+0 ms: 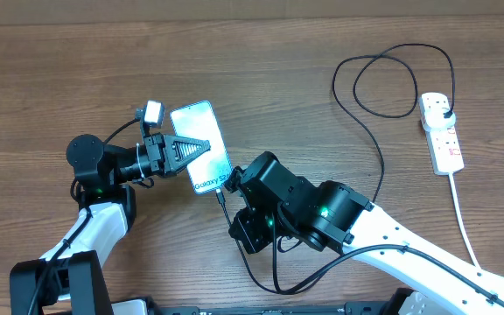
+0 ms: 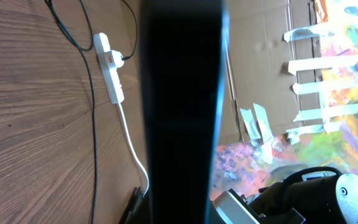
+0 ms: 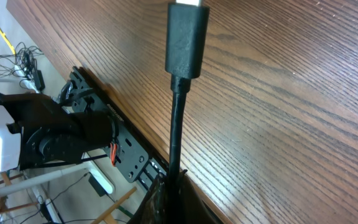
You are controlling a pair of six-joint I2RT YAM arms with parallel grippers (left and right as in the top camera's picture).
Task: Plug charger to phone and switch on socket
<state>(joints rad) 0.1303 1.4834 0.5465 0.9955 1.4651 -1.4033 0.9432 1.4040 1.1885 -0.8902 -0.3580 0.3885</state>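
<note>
My left gripper (image 1: 199, 146) is shut on the phone (image 1: 196, 119) and holds it tilted above the table, its "Galaxy S24+" end towards the right arm. In the left wrist view the phone (image 2: 182, 106) shows edge-on as a dark slab between the jaws of the left gripper (image 2: 180, 214). My right gripper (image 3: 178, 198) is shut on the charger cable just behind its black connector tip (image 3: 187, 40), which points away over the wood. Overhead, the right gripper (image 1: 231, 182) sits right beside the phone's lower end. The charger cable (image 1: 380, 153) loops back to a white plug in the white socket (image 1: 442, 131) at the far right.
The socket's thick white cord (image 1: 464, 219) runs down towards the table's front right edge. The right arm's body (image 1: 322, 214) lies across the front centre. The socket (image 2: 109, 62) and black cable (image 2: 92, 99) also show in the left wrist view, on bare wood.
</note>
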